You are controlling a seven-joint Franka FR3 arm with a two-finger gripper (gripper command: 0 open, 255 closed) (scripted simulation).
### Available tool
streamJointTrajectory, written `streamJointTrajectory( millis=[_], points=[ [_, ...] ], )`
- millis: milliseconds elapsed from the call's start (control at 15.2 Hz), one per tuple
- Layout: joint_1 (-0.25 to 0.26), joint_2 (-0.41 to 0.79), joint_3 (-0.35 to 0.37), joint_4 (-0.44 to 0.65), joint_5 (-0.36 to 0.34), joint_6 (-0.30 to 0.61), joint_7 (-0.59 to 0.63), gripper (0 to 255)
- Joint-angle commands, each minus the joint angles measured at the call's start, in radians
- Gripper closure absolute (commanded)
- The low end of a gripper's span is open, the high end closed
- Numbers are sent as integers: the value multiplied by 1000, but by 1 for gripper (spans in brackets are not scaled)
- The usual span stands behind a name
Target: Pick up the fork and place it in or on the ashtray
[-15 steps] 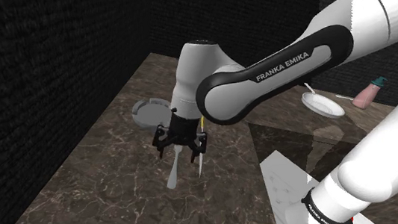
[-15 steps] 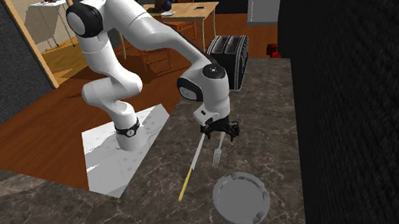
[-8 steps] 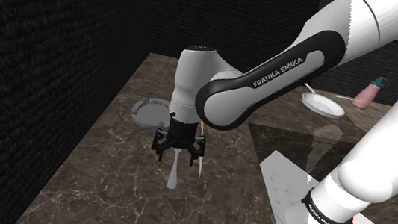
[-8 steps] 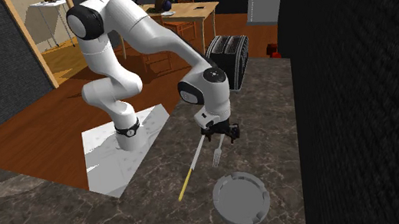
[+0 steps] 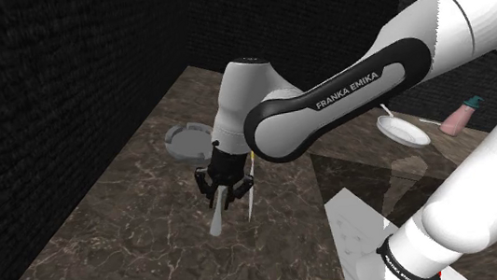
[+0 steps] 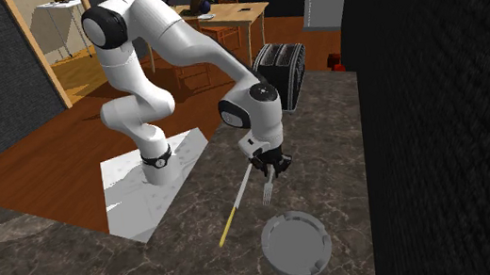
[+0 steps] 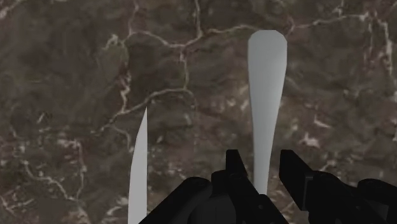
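Observation:
A pale grey fork (image 5: 216, 217) lies flat on the dark marble counter (image 5: 125, 240), with its tines (image 6: 267, 195) toward the round grey ashtray (image 6: 295, 245). My black gripper (image 5: 222, 189) stands straight down over the fork's middle and is shut on it. In the wrist view the fork's handle (image 7: 264, 95) runs out from between the two fingers (image 7: 233, 167). The ashtray (image 5: 187, 138) sits on the counter a short way beyond the gripper, toward the dark wall, with nothing in it.
A knife (image 6: 233, 208) with a yellow handle lies right beside the fork, its blade (image 7: 139, 168) next to my fingers. A black toaster (image 6: 282, 75) stands at the counter's end. A white plate (image 5: 402, 130) and a pink bottle (image 5: 461, 119) sit behind the arm.
The fingers, spread wide over the fork before, have closed in on its handle. The arm sank slightly earlier and has since stayed in place.

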Motion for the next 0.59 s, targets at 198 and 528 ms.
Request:
streamJointTrajectory(
  millis=[198, 528],
  points=[
    [0, 0, 0, 0, 0, 0, 0, 255],
    [-6, -66, 1, 23, 53, -74, -32, 255]
  ],
)
